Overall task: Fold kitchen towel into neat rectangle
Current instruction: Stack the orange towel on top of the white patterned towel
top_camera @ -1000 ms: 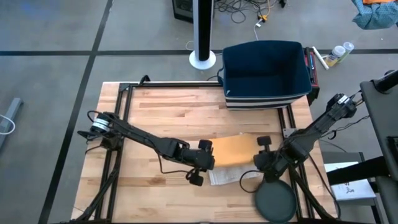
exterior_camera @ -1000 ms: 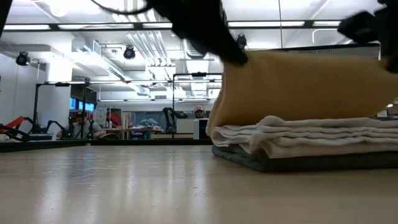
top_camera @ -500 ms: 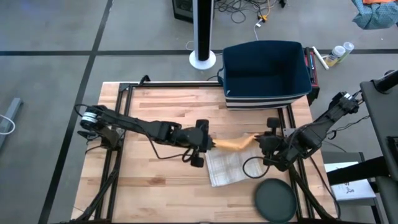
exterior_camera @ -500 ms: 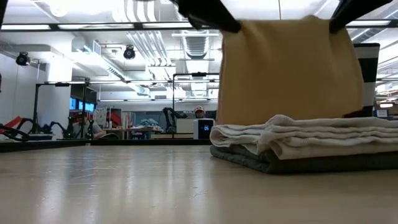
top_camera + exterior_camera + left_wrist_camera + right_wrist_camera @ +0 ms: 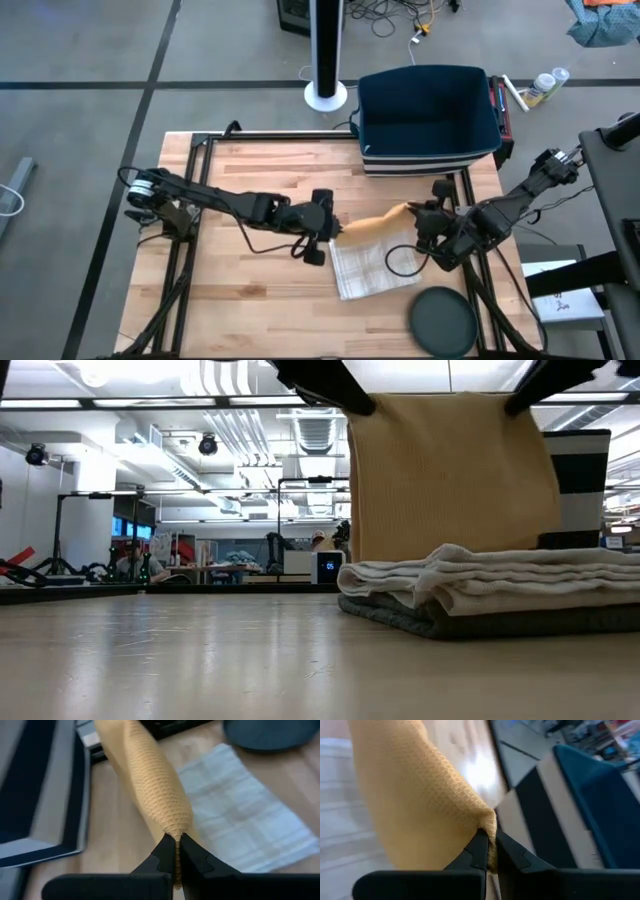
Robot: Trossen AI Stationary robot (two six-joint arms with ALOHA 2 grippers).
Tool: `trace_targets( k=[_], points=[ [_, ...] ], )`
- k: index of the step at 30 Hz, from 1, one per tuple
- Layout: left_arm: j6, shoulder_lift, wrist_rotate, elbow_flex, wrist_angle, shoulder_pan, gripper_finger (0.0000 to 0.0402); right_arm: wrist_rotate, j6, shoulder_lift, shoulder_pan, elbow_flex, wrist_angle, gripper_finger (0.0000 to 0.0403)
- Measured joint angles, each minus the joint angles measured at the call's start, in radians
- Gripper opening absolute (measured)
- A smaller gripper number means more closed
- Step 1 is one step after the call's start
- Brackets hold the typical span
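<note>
A tan waffle-weave kitchen towel (image 5: 375, 225) is stretched between my two grippers above the table's right half. In the low view it hangs as a flat sheet (image 5: 450, 470) behind a stack of folded towels (image 5: 490, 595), which hides its lower edge. My left gripper (image 5: 335, 229) is shut on the towel's left upper corner. My right gripper (image 5: 414, 214) is shut on the right upper corner. My left gripper pinches the towel's upper corner (image 5: 174, 834) between its two fingers, slanting down from the table's left. The cloth runs from there toward the other arm and hangs below. My right gripper pinches the other upper corner (image 5: 489, 826) between its two fingers, slanting down from the table's right. The upper edge between the two holds is nearly straight.
A white-and-grey checked folded towel (image 5: 370, 268) lies on the table just nearer than the hanging towel. A dark round disc (image 5: 441, 321) sits at the near right corner. A blue bin (image 5: 428, 115) stands at the far right. The table's left half (image 5: 250, 170) is bare wood.
Both grippers have risen and gone toward the table's far edge, still shut on the tan towel. The towel, which lay draped over the folded stack, has come up off it and now hangs as a sheet behind the stack.
</note>
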Motion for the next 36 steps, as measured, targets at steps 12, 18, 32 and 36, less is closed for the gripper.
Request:
trace_targets(
  k=[12,18,32,36],
  points=[
    [0.025,-0.030,0.000,-0.001,-0.002,0.034,0.0000,-0.011,-0.008,0.000,-0.061,-0.033,0.020,0.0009],
    [0.014,-0.028,0.000,-0.021,-0.001,0.034,0.0000,-0.037,0.075,0.000,-0.061,-0.080,0.024,0.0009],
    [0.043,-0.027,0.001,-0.022,0.037,0.086,0.0000,0.075,0.003,0.000,-0.091,-0.095,0.042,0.0009],
    [0.043,-0.027,0.001,-0.023,0.041,0.091,0.0000,0.066,0.033,0.001,-0.097,-0.118,0.045,0.0009]
  ],
)
